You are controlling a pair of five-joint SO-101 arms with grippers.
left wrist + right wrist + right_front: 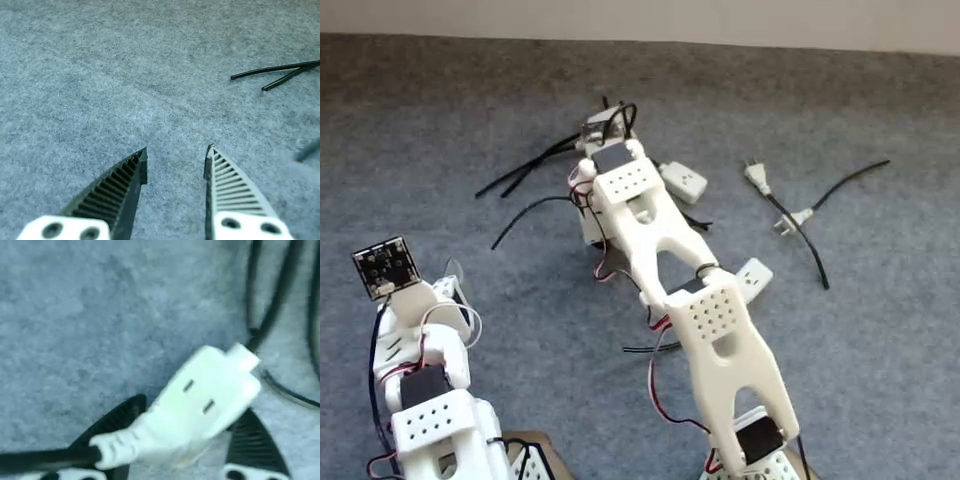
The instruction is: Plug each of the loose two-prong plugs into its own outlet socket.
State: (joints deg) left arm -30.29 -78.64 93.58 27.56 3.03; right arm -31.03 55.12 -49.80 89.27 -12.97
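In the right wrist view my right gripper (185, 440) is closing on a white plug (125, 442) with a black cord. The plug meets a white outlet socket (210, 385) whose face shows two slots, lying on the carpet. From above, this arm stretches to the far middle of the carpet, its gripper (605, 125) among black cords. My left gripper (175, 160) stands open over bare grey carpet at the near left. Two loose two-prong plugs (757, 177) (788, 224) lie at the right on black cords. Two more white sockets (683, 181) (753, 277) lie beside the right arm.
Black cords (530, 165) trail left from the right gripper, and two cord ends (280, 70) lie ahead of the left gripper. The grey carpet ends at a pale strip (720, 20) at the far side.
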